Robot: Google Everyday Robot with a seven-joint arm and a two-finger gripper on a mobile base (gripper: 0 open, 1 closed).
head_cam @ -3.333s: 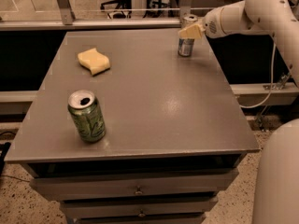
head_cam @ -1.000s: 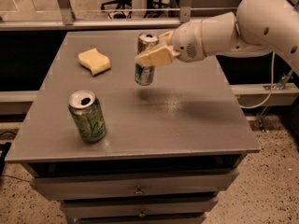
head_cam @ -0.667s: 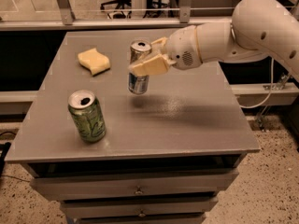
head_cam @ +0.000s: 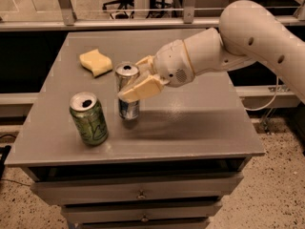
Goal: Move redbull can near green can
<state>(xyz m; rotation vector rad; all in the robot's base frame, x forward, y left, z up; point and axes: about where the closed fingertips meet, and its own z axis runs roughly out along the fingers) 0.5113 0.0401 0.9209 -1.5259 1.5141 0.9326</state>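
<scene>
The redbull can point(head_cam: 127, 109), slim and silver with blue patches, stands upright just right of the green can point(head_cam: 89, 119) near the table's front left. A small gap separates the two cans. My gripper point(head_cam: 136, 85) reaches in from the right on the white arm, and its pale fingers are shut around the redbull can's upper half. The redbull can's base is at or just above the table top; I cannot tell which. The green can is wider, light green with pale swirls, and its silver top shows a dark opening.
A yellow sponge point(head_cam: 95, 62) lies at the table's back left. The grey table point(head_cam: 200, 128) has drawers below its front edge. The white arm point(head_cam: 248, 37) spans the right half above the table. A railing runs behind.
My gripper has carried the redbull can from the table's back right toward the front left and lowered it beside the green can. The green can and sponge have not moved.
</scene>
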